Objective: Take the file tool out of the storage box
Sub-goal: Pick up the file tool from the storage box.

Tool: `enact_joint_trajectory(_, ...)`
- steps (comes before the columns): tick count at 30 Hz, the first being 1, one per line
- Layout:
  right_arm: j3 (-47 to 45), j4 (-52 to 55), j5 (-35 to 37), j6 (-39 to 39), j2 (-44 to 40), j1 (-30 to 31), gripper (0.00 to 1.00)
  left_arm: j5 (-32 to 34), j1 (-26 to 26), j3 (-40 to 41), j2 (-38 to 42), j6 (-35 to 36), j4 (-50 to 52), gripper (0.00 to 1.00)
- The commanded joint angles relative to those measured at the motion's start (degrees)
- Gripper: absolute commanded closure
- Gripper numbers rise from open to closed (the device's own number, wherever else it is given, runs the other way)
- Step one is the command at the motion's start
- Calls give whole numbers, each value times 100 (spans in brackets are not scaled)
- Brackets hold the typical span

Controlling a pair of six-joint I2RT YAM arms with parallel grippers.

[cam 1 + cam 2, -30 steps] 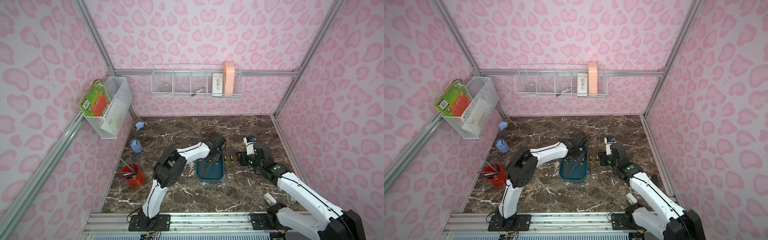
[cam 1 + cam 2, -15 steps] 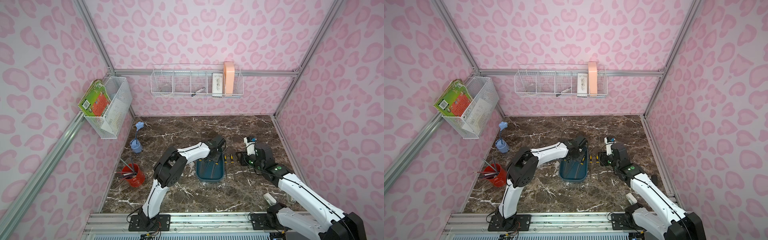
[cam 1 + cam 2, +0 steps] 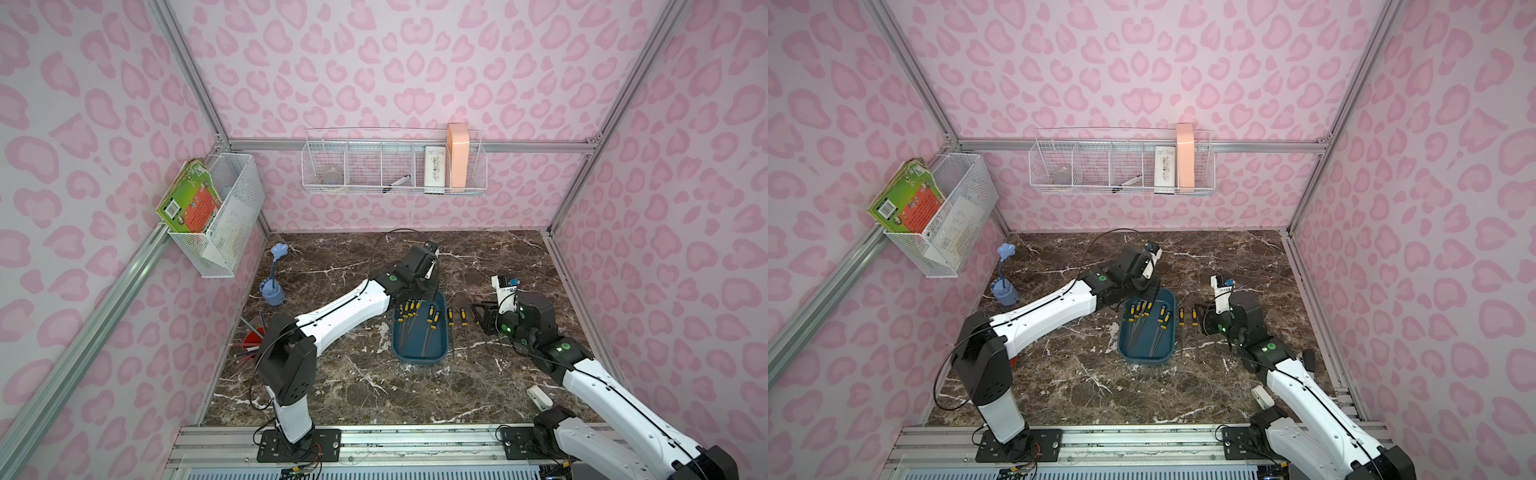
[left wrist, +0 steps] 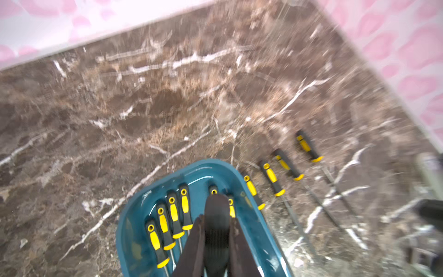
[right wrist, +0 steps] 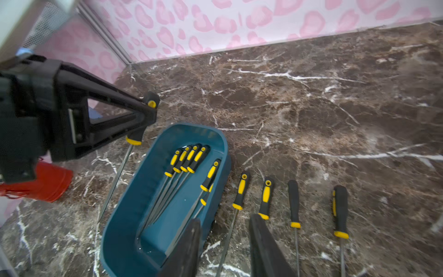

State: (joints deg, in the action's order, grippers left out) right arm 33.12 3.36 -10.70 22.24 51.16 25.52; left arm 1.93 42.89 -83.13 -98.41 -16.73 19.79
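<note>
left pincer [image 5: 147, 115] is clenched on the file tool [image 5: 117, 177] by its handle end, blade hanging at the far end of the storage box [image 5: 143, 189], right pincer [image 5: 225, 220] released and empty to the right; risk: such an end grip may let the blade swivel, snag the wall and drag the box.

The storage box [image 3: 419, 361] is placed mid-table, with files [image 3: 409, 308] laid inside. Further files [image 3: 451, 316] are laid on the table [image 3: 374, 395] just beside it, toward the right arm [image 3: 594, 382].
</note>
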Motion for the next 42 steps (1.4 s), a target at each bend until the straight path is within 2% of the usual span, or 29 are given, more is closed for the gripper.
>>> enact_joint_trajectory(1, -192, -929, -883, 83, -143, 6, 65, -1133, -159, 676, 718, -178, -1149, 100)
enact_joint_trajectory(5, -530, -2081, -2196, 491, -212, 6, 63, -1624, -276, 1858, 1812, -549, -2541, 100)
enact_joint_trajectory(8, -769, -3051, -3062, 973, -131, 48, 61, -2228, -332, 2673, 2441, -833, -3748, 100)
enact_joint_trajectory(11, -868, -3737, -3547, 1392, 66, 246, 60, -2579, -341, 3142, 2924, -1181, -4327, 100)
enact_joint_trajectory(16, -510, -3290, -2992, 860, 535, 1176, 59, -2544, -328, 3391, 3290, -1137, -4448, 100)
enact_joint_trajectory(19, -277, -3290, -2969, 802, 948, 1541, 59, -2470, -299, 3330, 3261, -1056, -4287, 100)
enact_joint_trajectory(27, -54, -3392, -2930, 759, 1517, 1823, 64, -2523, -290, 3225, 3044, -972, -4265, 100)
enact_joint_trajectory(31, -34, -3416, -2941, 749, 1584, 1835, 73, -2501, -290, 3251, 2994, -972, -4314, 100)
enact_joint_trajectory(38, -48, -3377, -2873, 729, 1663, 1838, 100, -2391, -290, 3251, 2994, -937, -4246, 100)
enact_joint_trajectory(42, -78, -3381, -2807, 741, 1619, 1836, 100, -2382, -290, 3247, 2986, -910, -4202, 99)
